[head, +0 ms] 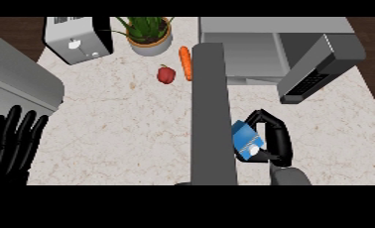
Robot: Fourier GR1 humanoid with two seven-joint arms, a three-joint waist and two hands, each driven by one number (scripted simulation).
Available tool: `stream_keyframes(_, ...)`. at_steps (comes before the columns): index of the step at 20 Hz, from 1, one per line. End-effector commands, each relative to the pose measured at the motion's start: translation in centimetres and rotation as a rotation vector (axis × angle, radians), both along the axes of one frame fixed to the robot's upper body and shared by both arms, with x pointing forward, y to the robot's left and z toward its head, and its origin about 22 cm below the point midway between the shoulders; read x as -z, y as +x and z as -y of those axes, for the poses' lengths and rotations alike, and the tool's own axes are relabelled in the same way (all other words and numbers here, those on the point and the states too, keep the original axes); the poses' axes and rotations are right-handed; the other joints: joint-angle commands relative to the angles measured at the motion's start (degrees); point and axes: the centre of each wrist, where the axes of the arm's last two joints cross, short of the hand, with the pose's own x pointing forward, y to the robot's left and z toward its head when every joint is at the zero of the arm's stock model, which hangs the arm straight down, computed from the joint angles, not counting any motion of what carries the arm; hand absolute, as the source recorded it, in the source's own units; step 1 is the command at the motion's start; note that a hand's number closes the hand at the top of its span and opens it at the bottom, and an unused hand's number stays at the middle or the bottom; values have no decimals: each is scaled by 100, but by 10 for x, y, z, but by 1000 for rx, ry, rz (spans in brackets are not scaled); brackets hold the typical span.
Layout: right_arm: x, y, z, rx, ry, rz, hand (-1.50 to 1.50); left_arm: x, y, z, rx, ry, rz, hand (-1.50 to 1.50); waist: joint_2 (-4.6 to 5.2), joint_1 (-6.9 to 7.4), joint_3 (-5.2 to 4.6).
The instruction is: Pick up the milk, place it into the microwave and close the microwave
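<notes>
The first step looks done or close to it: the right hand point(277, 140) has its fingers and thumb curled round the blue milk carton point(246, 142), which sits low in the view, right of centre, over the counter point(117, 123) and well short of the microwave point(253, 56); whether the carton is lifted off the stone or only gripped on it cannot be told from this steep angle; what is left, by my reading, is most of the task: carrying the milk up to the microwave's open cavity at upper right, setting it down inside, letting go, and shutting the door; a long grey slab point(212, 103) runs from the microwave's left front corner down to the lower edge, just beside the carton, and I take it for the open door seen edge-on, though that is a judgement; a slanted grey panel with a dark keypad point(315, 71) stands at the cavity's right, and its link to the body is hard to read; the slab hides the counter behind it, and the palm stands clear of the carton's right side; the left hand point(18, 140) rests open, fingers up, at the lower left edge, partly cut off; a toaster point(77, 38), a potted plant point(149, 33), a carrot point(186, 63) and a red bell pepper point(166, 75) stand well apart from the milk.
</notes>
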Motion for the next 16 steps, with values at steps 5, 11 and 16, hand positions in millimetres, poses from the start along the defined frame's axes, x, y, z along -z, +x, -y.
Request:
stream_keyframes(5,-42,72,-21,117,-137,-53,150,12,-8,-19,-6,21,-6,-150,16,79,0)
stream_keyframes(11,-64,126,-7,208,-234,-126,150,13,7,-17,25,18,-17,-150,49,137,4)
stream_keyframes(16,-60,142,18,241,-298,-126,150,-5,-1,-4,27,9,12,-150,89,222,15)
